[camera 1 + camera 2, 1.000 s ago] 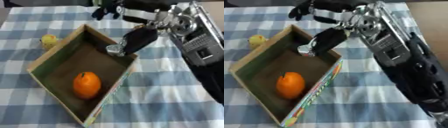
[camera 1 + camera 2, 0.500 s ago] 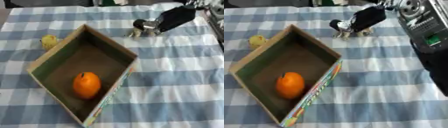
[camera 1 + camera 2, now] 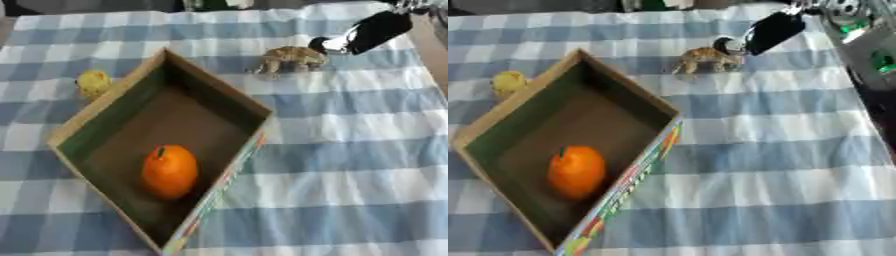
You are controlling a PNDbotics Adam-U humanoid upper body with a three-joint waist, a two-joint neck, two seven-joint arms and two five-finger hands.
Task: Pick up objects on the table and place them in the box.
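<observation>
A blue-and-white checked cloth [image 3: 350, 170] covers the whole table, and the open cardboard box [image 3: 214, 90] lies askew on it, serving here as your landmark. Inside the box, toward its near corner, rests an orange [image 3: 169, 170], already delivered. Beyond the box's far right corner stands a small tan toy animal [image 3: 292, 57], upright on the cloth and clear of the box wall. Off the box's left corner, just outside the wall, sits a small yellow object [image 3: 93, 82], too indistinct to name further. Your right hand [image 3: 765, 33] enters from the upper right and its dark fingertips meet the toy's right end; whether the fingers have closed on it cannot be told from either view. The left hand is not visible. A second ago this same hand hung over the box's far rim; half a second ago it had swung out to the toy; now it sits at the toy itself. That sequence suggests the hand has finished at the box and begun the next pick. Two objects appear to remain outside: the toy, now being addressed, and the yellow one left of the box.
</observation>
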